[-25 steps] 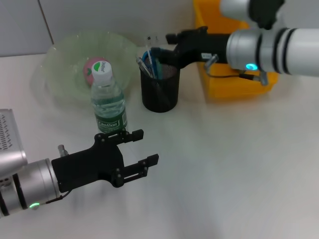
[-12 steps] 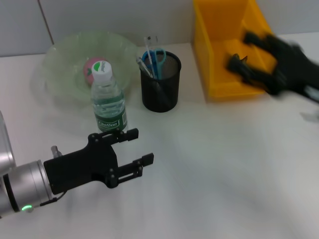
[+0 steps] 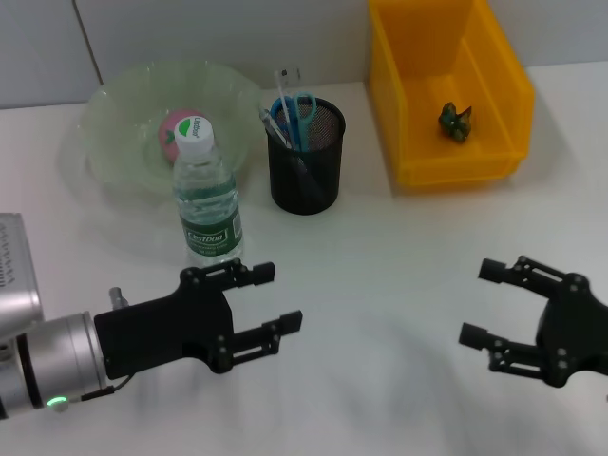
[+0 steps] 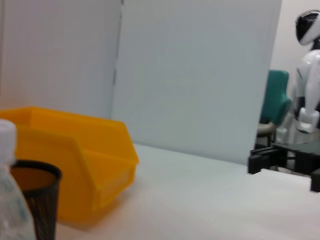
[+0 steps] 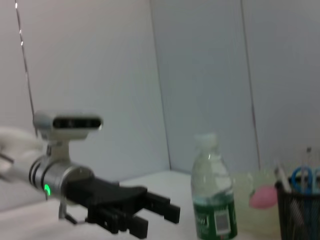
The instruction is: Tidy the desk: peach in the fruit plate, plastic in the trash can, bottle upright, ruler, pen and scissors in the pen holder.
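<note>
Near the front left of the white desk (image 3: 380,256), the black left gripper (image 3: 269,300) on its silver arm, fingers spread apart and holding nothing, hovering low just in front of the clear plastic water bottle with white cap and green label (image 3: 206,195), which stands upright. Beyond the bottle, a pale green translucent fruit plate (image 3: 123,114) with the pink peach (image 3: 176,128) resting inside. Just beside the plate, a black mesh pen holder (image 3: 306,161) with blue-handled scissors (image 3: 296,109), a pen and a ruler standing in it, too crowded to separate clearly. Farther along, against the back wall, a yellow plastic bin serving as trash can (image 3: 446,85), with a small crumpled dark green piece of plastic (image 3: 454,122) lying on its floor. At the front right, well apart from every item, the black right gripper (image 3: 494,304), fingers likewise parted and empty, hovering over bare desk. From the right wrist camera, left gripper (image 5: 150,215) seen low beside the bottle (image 5: 214,200).
</note>
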`<state>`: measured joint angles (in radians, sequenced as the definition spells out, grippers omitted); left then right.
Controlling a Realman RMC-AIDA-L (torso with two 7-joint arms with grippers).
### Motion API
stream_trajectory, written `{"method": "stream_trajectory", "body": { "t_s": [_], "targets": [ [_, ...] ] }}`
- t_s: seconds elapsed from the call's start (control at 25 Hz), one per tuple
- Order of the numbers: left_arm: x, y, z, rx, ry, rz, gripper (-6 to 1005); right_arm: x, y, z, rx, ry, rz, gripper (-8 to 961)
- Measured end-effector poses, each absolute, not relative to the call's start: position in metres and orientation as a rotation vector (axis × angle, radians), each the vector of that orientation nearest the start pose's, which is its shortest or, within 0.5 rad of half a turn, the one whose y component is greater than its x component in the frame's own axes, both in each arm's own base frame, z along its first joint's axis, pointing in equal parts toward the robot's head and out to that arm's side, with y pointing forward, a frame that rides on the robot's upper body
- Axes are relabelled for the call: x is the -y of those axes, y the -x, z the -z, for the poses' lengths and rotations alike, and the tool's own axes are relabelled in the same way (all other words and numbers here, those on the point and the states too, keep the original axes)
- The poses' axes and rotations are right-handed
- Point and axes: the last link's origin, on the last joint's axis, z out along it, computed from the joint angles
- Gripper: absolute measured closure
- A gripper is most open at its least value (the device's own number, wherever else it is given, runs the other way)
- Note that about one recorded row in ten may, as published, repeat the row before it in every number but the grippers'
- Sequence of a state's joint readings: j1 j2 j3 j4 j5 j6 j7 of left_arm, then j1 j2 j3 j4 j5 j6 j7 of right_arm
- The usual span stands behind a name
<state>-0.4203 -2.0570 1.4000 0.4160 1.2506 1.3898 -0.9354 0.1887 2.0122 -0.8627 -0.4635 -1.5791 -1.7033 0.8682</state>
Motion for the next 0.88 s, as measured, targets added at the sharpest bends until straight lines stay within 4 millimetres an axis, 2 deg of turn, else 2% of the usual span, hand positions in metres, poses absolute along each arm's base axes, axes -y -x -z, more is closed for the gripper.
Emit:
{"method": "stream_trajectory", "body": {
  "t_s": [0.12,0.88],
  "targets": [
    [-0.2845,0.2551,0.0729,0.379,2.774,0.86,325,-0.2236,-0.327,-0.0037,-0.402,2.501,-0.929,133],
    [-0.2786,0.2599,0.0755,0.394,2.772,0.847,324,-0.2241,-0.3268,0.0011,-0.43,2.487,-0.936,133]
  ]
}}
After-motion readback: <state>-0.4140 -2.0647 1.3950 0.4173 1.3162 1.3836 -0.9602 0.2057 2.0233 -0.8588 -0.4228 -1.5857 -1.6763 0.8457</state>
